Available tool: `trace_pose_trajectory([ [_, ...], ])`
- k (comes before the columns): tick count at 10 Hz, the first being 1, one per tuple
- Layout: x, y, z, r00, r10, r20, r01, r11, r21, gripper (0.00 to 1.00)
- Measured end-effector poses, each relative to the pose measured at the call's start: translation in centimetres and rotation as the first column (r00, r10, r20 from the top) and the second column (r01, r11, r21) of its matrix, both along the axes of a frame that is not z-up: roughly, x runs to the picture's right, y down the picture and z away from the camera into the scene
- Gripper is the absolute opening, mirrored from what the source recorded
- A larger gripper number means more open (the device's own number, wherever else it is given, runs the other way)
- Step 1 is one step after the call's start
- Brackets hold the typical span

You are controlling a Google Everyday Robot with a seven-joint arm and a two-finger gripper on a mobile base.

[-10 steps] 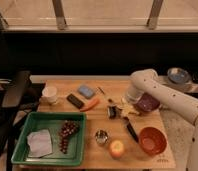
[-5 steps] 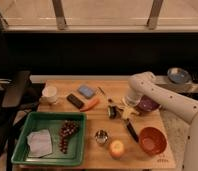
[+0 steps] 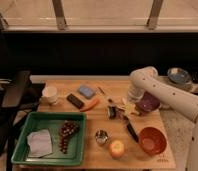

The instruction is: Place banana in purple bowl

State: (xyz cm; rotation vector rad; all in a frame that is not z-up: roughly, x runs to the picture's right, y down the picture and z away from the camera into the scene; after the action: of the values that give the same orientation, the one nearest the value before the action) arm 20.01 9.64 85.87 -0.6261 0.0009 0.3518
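- One purple bowl (image 3: 149, 103) right of centre; one orange bowl (image 3: 152, 141) lower right.
- One green tray (image 3: 47, 122): grapes (image 3: 67, 133), cloth (image 3: 40, 142).
- Gripper (image 3: 125, 106) just left of purple bowl, by banana (image 3: 132, 110); grasp unclear.

Warm, dim indoor light. Windows (image 3: 102, 12) up top washed pale (daylight source); dark band beneath. Table (image 3: 92, 120) evenly lit, shadows soft. Gripper (image 3: 128, 106) shaded, just left of faintly gleaming purple bowl (image 3: 148, 103).

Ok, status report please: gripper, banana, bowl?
Gripper low over table, beside purple bowl. Banana by gripper, outside bowl. Orange bowl nearby, not between.
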Motion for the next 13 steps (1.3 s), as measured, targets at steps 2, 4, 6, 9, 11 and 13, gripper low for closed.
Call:
trace_pose_trajectory([
  [2, 0.1, 0.0, -0.1, 1.000, -0.009, 0.019, 0.009, 1.0000, 0.003, 0.80],
  [4, 0.7, 1.0, 1.4, 0.999, 0.001, 0.033, -0.001, 1.0000, 0.010, 0.80],
  [6, 1.0, 1.6, 2.5, 0.999, 0.000, 0.041, -0.001, 0.9999, 0.012, 0.80],
  [9, 0.5, 2.1, 4.3, 0.998, -0.022, 0.060, 0.021, 0.9997, 0.009, 0.80],
  [11, 0.2, 2.8, 5.3, 0.998, -0.015, 0.061, 0.014, 0.9998, 0.012, 0.73],
  [13, -0.3, 3.1, 5.4, 0.998, -0.014, 0.063, 0.013, 0.9998, 0.015, 0.55],
])
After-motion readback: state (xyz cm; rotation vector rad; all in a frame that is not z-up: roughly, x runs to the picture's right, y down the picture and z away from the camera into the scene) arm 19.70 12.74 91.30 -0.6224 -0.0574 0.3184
